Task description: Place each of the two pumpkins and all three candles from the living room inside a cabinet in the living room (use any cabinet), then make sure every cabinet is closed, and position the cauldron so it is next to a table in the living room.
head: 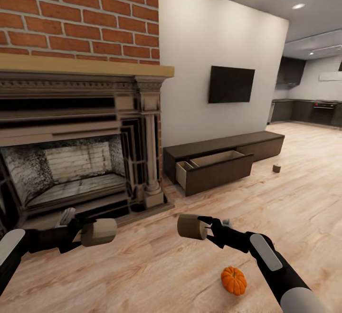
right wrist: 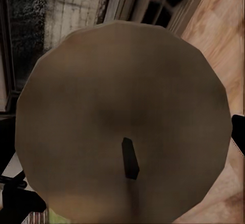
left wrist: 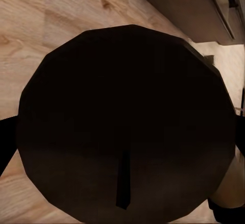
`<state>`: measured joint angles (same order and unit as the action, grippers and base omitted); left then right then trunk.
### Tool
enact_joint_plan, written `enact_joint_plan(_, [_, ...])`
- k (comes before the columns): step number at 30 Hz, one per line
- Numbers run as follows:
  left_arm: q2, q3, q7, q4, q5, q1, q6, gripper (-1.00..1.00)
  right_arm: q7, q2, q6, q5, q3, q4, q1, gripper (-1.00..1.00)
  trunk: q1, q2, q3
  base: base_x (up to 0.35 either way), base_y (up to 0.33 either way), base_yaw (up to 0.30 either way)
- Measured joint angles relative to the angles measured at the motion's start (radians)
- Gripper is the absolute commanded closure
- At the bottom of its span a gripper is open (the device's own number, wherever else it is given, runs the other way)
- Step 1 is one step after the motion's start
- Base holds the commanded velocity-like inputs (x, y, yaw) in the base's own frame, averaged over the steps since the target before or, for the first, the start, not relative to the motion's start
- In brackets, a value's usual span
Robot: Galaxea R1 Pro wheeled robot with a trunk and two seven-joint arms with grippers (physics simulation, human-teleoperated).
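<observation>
Here, my left gripper is clamped on a stubby grey-brown candle, held above the wood floor in front of the brick fireplace. My right gripper grasps a second candle the same way. Each wrist view looks straight at its candle's round end with a short dark wick. An orange pumpkin sits on the floor by my right arm. Farther off, the low dark cabinet has one drawer pulled open, and a third candle stands on the floor near it.
</observation>
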<state>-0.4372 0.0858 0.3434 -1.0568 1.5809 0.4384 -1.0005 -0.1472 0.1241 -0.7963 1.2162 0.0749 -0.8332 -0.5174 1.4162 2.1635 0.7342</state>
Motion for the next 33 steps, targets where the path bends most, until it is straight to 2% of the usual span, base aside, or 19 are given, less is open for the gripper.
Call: enact_joint_plan(33, [0.001, 0.0, 0.0, -0.001, 0.0, 0.0, 0.0, 1.0, -0.001, 0.001, 0.012, 0.0, 0.0, 0.008, 0.0, 1.0, 0.0, 0.0, -0.014, 0.0, 0.0, -0.275])
